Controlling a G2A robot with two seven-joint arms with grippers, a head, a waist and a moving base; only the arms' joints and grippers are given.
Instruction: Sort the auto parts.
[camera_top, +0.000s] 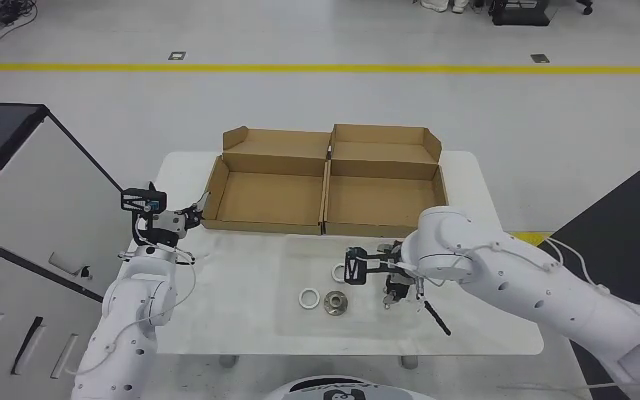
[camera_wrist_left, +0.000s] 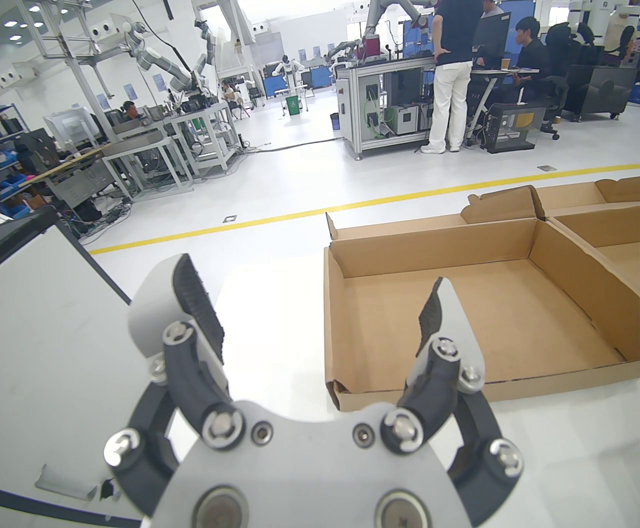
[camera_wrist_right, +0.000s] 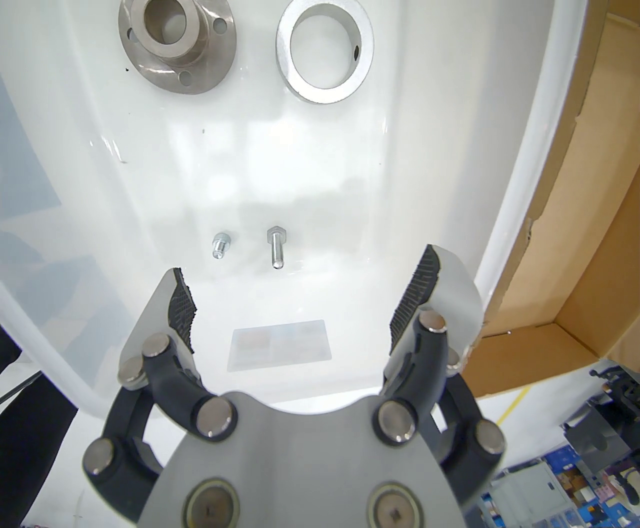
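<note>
My right gripper (camera_wrist_right: 306, 274), fingers spread and empty, hovers over the white tray (camera_wrist_right: 520, 200). A hex bolt (camera_wrist_right: 275, 246) and a short screw (camera_wrist_right: 220, 244) lie just beyond its fingertips, with a flange (camera_wrist_right: 177, 44) and a ring (camera_wrist_right: 325, 50) farther on. My left gripper (camera_wrist_left: 312, 277), also spread, sits just beside a cardboard box (camera_wrist_left: 450, 310).

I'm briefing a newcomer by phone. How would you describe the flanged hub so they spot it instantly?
Beside the two open cardboard boxes lies a white tray. The flanged hub sits in it beside a plain ring. Unlike the ring and two small bolts, it has a raised collar on a holed disc.
</note>
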